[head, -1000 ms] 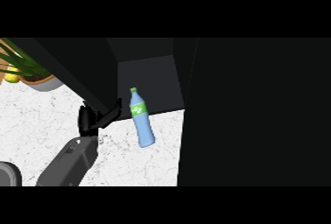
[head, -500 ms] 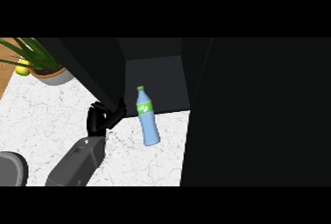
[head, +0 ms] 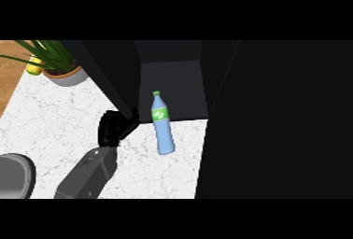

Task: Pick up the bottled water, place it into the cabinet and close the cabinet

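The bottled water [head: 163,133] is on the white marbled surface [head: 55,121], near the middle of the view. It is a blue bottle with a green label and a green cap. Its base sits on the surface and its cap points far, so its upper part shows against the dark opening of the cabinet [head: 172,88]. It is just in front of the cabinet's floor, not inside it. The cabinet is open, and its left side wall shows as a black slab running from far left down toward the bottle. To the right of the opening its door, a broad dark panel [head: 276,121], fills the rest of the view, down to the near edge. The left robot hand [head: 114,128] is just left of the bottle and apart from it, with a strip of white surface between them. Its far end lies against the lower edge of the left side wall, black on black, so I cannot tell whether the robot hand is spread or pressed together; it holds nothing that can be seen. Its grey forearm [head: 86,175] comes in from the near left. At far left a potted plant [head: 66,74] stands on the surface with a small yellow object [head: 33,69] beside it, next to a wooden strip [head: 8,79]. A grey round object [head: 14,175] sits at the near left edge.
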### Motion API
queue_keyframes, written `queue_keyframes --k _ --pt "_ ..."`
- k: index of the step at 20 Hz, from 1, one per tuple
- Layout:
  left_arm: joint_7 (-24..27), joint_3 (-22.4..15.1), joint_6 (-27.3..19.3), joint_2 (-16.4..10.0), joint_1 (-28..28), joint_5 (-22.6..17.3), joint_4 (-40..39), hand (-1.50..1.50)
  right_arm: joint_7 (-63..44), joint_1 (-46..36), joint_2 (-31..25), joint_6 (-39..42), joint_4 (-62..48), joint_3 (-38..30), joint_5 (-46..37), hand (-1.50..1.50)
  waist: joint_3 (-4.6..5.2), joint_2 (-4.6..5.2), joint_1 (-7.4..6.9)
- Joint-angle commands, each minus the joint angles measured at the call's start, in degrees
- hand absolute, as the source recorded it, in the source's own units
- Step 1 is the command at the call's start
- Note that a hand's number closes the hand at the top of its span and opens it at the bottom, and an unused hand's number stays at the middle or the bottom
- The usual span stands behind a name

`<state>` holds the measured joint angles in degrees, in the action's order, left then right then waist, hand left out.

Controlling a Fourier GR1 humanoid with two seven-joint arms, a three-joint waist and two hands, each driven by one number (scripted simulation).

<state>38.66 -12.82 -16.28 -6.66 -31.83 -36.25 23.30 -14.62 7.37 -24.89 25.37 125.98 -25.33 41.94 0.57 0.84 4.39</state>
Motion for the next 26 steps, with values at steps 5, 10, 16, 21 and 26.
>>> queue_keyframes --k 5,10,16,21,26 --pt "4.6 -4.1 15.0 6.4 -2.5 -0.6 9.5 1.5 -2.7 2.9 -0.5 1.0 4.9 2.0 2.2 1.5 -0.4 -2.03 -1.75" --pt "6.2 -5.8 17.0 5.9 -0.3 0.6 11.0 -1.5 -4.4 5.3 0.6 -1.0 10.6 2.1 2.9 1.5 -0.52 -2.15 -2.62" --pt "5.2 -9.9 23.8 1.6 9.2 1.8 20.0 -1.5 -5.3 7.8 1.8 -2.3 15.8 4.0 0.7 1.5 -0.59 -2.15 -4.81" --pt "0.0 -10.4 25.6 -4.9 17.1 -0.2 32.9 -1.5 -7.3 9.2 0.3 -0.9 20.3 8.2 0.5 1.5 -0.58 -2.01 -5.48" --pt "2.5 -11.4 24.2 -11.3 30.3 0.7 45.2 -1.5 -8.1 9.3 0.4 -3.0 21.2 12.7 2.3 1.5 -0.57 -2.27 -6.47"
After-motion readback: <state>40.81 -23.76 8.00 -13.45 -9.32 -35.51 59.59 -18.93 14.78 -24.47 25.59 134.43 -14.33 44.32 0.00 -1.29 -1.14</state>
